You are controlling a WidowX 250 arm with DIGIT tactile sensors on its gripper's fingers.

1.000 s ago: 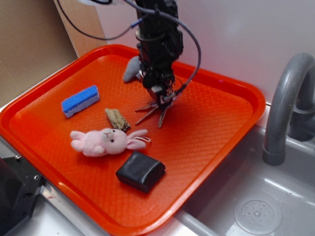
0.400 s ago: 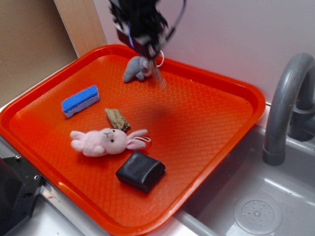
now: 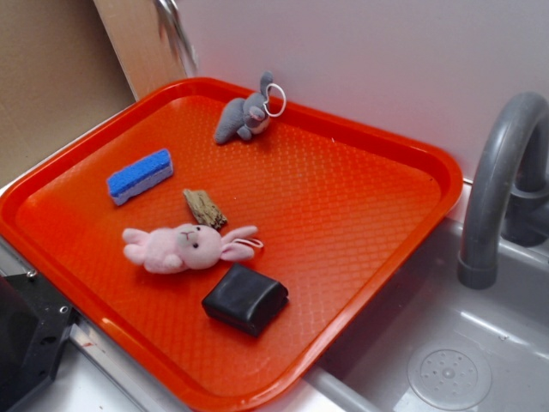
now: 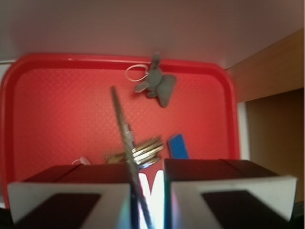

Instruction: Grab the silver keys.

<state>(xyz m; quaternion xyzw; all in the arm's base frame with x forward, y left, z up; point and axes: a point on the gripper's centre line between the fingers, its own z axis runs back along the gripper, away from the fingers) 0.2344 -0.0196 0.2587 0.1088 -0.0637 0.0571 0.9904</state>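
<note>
In the wrist view my gripper (image 4: 147, 179) is high above the orange tray (image 4: 57, 105). Its jaws are nearly together and shut on the silver keys (image 4: 143, 151). The stacked key blades jut out past the fingertips, and one long thin piece (image 4: 121, 119) slants up from between the jaws. In the exterior view the gripper is out of frame. Only a blurred grey streak (image 3: 176, 30) shows at the top edge, and I cannot tell what it is. No keys lie on the tray (image 3: 360, 215).
On the tray are a grey plush bunny with a white ring (image 3: 244, 116), a blue sponge (image 3: 140, 176), a wood piece (image 3: 204, 209), a pink plush bunny (image 3: 184, 247) and a black pouch (image 3: 246, 299). A grey faucet (image 3: 497, 189) and the sink stand to the right.
The gripper has lifted the keys off the middle of the tray. It has risen up and to the left, out of the exterior view. Nothing else has moved.
</note>
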